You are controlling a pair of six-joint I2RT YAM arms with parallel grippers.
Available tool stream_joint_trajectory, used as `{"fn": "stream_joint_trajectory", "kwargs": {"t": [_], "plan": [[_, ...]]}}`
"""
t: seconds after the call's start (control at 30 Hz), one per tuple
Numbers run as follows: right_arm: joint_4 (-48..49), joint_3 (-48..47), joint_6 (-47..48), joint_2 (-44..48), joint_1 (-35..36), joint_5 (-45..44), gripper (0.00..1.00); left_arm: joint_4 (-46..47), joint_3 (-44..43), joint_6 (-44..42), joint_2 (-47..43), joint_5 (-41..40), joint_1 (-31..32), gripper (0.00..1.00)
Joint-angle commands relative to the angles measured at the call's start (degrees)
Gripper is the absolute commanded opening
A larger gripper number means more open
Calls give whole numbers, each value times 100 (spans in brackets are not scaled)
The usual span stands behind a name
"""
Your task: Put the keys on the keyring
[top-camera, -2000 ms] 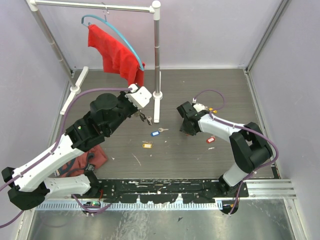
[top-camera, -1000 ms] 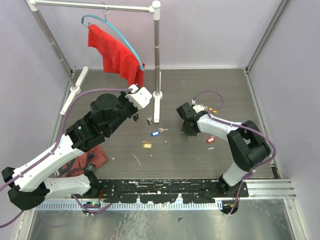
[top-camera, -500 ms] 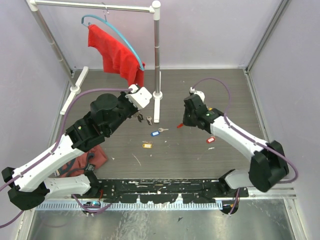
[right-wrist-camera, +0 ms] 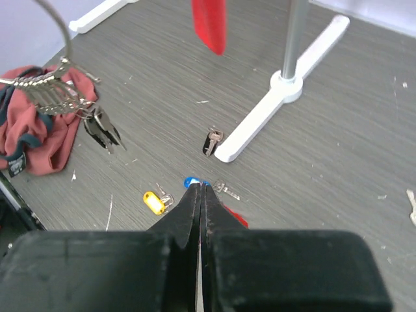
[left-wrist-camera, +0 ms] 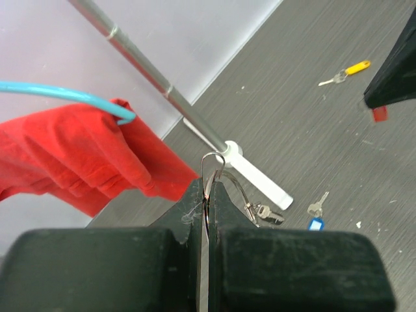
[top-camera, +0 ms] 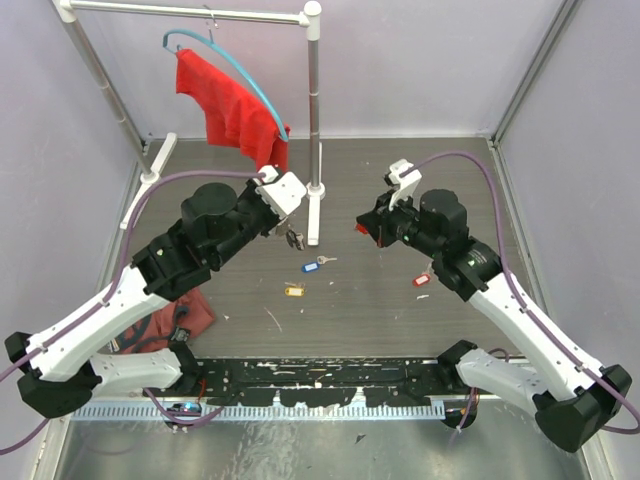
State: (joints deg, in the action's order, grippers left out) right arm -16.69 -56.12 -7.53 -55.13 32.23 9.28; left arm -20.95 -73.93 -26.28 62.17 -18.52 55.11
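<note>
Just beside the white rack foot (top-camera: 314,222), on the left arm's side, the left gripper (left-wrist-camera: 207,195) is clamped on the keyring (left-wrist-camera: 212,162). It is a thin silver wire loop with small keys hanging under it. On the foot's other side, the right gripper (right-wrist-camera: 200,192) is pressed together on a red-tagged key (top-camera: 361,228), lifted above the table.

shiny metal keyring (left-wrist-camera: 206,185), seemingly plastic yellow tag (right-wrist-camera: 153,201)

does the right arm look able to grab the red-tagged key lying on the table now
Probably not yet: the right gripper is shut on the lifted red-tagged key, so its jaws are full. The loose red-tagged key lies uncovered on the table.
</note>
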Motion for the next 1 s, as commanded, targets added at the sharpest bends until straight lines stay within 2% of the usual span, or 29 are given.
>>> {"fn": "stream_joint_trajectory", "kwargs": {"t": [0.0, 0.23, 0.37, 0.43, 0.63, 0.97], "plan": [[391, -317, 814, 168, -12, 583, 1, 83, -478, 226, 40, 473, -24, 0], [1139, 8, 1968, 1121, -11, 1084, 1, 39, -782, 275, 175, 740, -25, 0], [1321, 95, 2910, 1382, -6, 2013, 1, 65, -944, 297, 317, 911, -19, 0], [1374, 149, 3449, 1399, -6, 2656, 1, 65, -1021, 320, 362, 1032, -22, 0], [1783, 166, 4240, 1297, -3, 3428, 1, 65, -1173, 501, 377, 1405, -19, 0], [1993, -107, 5479, 875, -7, 3719, 1, 33, -1228, 675, 252, 1852, -16, 0]]}}
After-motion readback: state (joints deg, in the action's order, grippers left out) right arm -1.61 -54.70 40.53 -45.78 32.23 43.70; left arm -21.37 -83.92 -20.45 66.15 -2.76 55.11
